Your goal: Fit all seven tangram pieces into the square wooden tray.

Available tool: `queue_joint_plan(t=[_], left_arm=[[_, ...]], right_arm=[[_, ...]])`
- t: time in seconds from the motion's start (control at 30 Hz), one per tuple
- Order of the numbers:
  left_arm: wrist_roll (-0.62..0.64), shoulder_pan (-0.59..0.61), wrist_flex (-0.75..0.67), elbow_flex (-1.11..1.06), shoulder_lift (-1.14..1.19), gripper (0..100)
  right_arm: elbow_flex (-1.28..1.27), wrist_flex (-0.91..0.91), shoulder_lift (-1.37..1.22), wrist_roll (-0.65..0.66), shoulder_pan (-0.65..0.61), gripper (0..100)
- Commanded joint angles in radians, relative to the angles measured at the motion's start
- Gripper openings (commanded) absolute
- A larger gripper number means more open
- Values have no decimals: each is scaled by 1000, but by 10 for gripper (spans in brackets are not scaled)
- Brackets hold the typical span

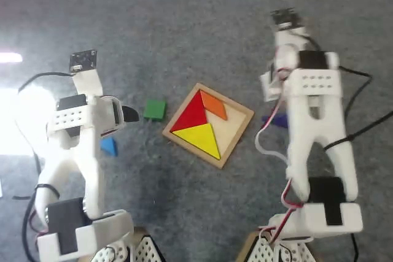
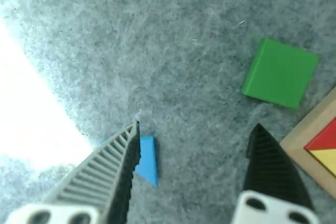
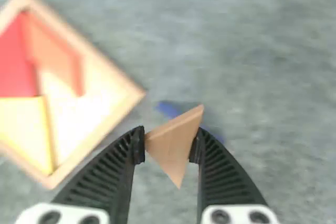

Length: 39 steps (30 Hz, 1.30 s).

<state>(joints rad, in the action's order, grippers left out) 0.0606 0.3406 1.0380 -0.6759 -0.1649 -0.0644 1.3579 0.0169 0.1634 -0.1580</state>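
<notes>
Right gripper (image 3: pixel 169 131) pinching tan triangle (image 3: pixel 176 148); left gripper (image 2: pixel 197 126) spread near blue triangle (image 2: pixel 147 159); tray (image 1: pixel 238 126), center frame, holds 3 pieces.

Matt wooden tray (image 1: pixel 241 128) lies on rough grey felt-like table cover (image 1: pixel 184 35).

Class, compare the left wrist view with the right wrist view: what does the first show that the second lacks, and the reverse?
Left wrist, not right: open left gripper, blue triangle, green square. Right wrist, not left: right gripper shut on a tan triangle, a dark blue piece behind it, an orange piece in the wooden tray. Both: that tray holding a red piece and a yellow piece, on grey carpet.
</notes>
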Motion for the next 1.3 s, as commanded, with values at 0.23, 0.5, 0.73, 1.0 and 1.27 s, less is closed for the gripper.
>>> queue_joint_plan(t=[0.23, 0.5, 0.73, 1.0, 1.27], left_arm=[[14, -8, -23, 7, -43, 315], [14, -8, -23, 7, -43, 315], [12, -8, -23, 7, -43, 315], [12, -8, -20, 7, -43, 315], [12, -8, -18, 7, -43, 315]], right_arm=[[-52, -234, -131, -120, -412, 62], [195, -142, -438, -75, -475, 62], [261, -24, -460, 58, -467, 65], [296, 67, -467, 219, -433, 278], [296, 67, -458, 253, -414, 366]])
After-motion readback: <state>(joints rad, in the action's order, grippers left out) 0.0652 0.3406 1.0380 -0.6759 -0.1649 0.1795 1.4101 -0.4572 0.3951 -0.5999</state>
